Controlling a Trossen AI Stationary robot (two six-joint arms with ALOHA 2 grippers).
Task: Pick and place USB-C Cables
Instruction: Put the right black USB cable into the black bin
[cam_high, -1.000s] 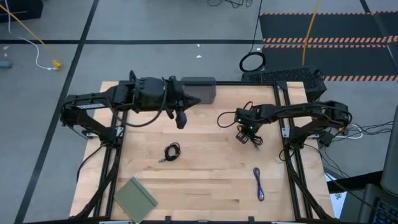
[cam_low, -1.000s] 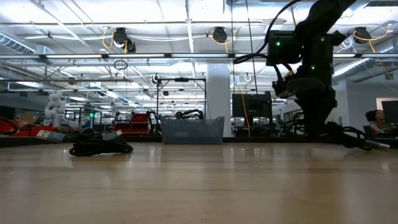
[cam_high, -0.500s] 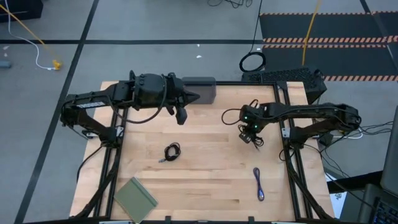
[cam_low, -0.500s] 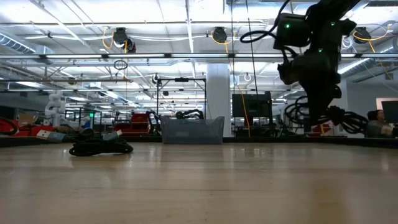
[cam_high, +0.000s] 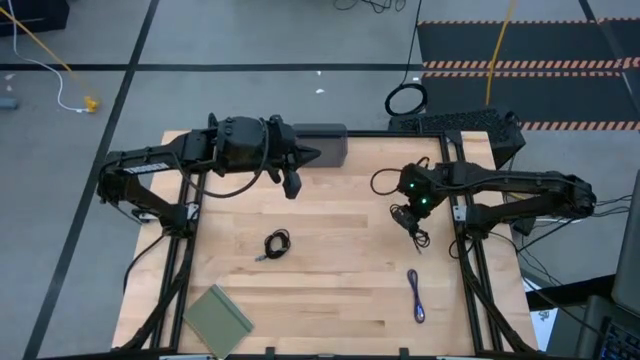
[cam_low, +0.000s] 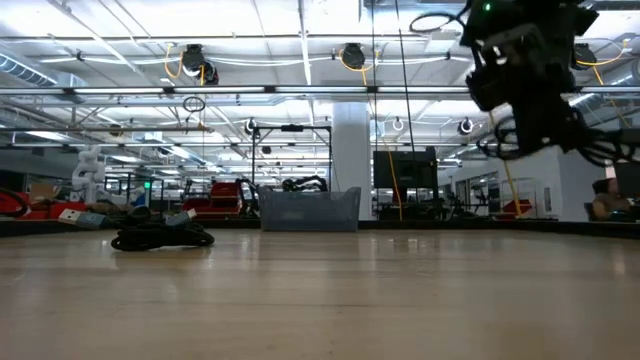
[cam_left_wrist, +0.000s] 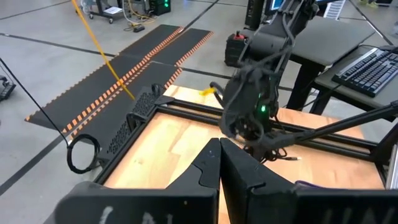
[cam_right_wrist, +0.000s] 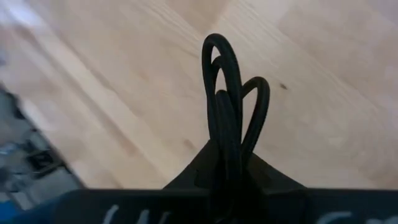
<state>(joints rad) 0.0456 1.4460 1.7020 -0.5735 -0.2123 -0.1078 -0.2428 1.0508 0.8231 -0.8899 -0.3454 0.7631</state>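
Note:
My right gripper (cam_high: 411, 214) hovers over the table's right half, shut on the loosely bundled black cable (cam_high: 416, 234), whose loops show in the right wrist view (cam_right_wrist: 231, 106) and in the low view (cam_low: 560, 130). The coiled black cable (cam_high: 277, 243) lies flat on the wood mid-table, also seen in the low view (cam_low: 162, 237). The purple-blue cable (cam_high: 415, 296) lies on the table near the right front. My left gripper (cam_high: 292, 186) is shut and waits above the table's far left part, next to the dark grey tray (cam_high: 322, 144). My right gripper pinches the bundled black cable between its two fingers, several strands together at the bundle's middle (cam_right_wrist: 227, 146). The fingers come from above, pointing down. The cable is lifted clear of the table; its loops (cam_low: 565, 135) hang slack below and beside the fingers.
A flat green pad (cam_high: 218, 318) lies at the near left corner. The dark grey tray (cam_low: 309, 210) sits at the far edge. Dark frame rails (cam_high: 460, 215) run along both table sides. Bare wood lies between the coiled cable and the purple-blue one.
My right gripper has risen and moved toward the table's right edge, still shut on the bundled black cable. The cable has gone with it, from about table height to hanging well above the wood.

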